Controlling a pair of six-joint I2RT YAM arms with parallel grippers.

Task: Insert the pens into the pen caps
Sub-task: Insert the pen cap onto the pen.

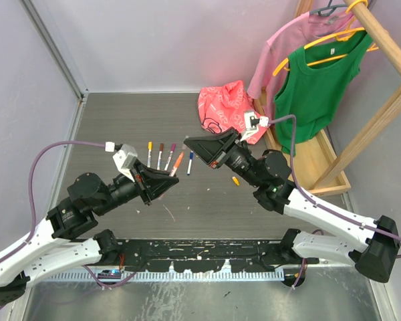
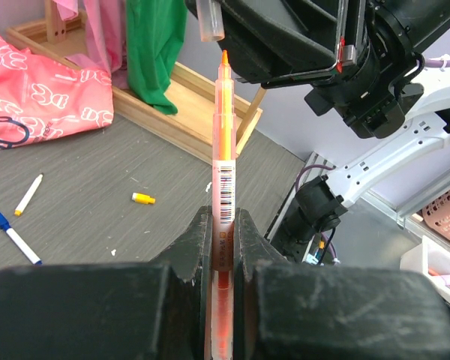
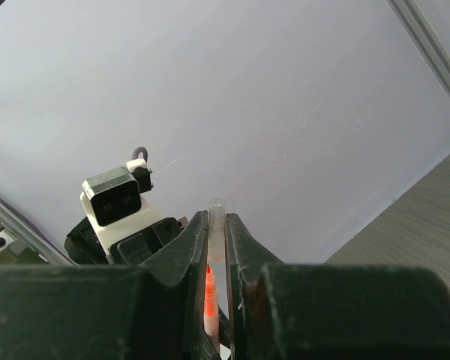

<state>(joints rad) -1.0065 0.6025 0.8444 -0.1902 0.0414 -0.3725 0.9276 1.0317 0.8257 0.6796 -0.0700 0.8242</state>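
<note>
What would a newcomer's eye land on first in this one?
Mid-frame, the left tool grips an orange pen, its tip close to a pale cap pinched in the right tool. Beyond them, a bright pink bag lies at the far side and a green top hangs at the far right.

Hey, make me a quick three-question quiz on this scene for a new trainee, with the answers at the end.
1. True or false: the left hand is shut on an orange pen.
2. What does the right hand grip? A) a green pen B) a clear cap C) nothing
3. What colour is the loose cap lying on the table?
Key: 1 true; 2 B; 3 yellow.
</note>
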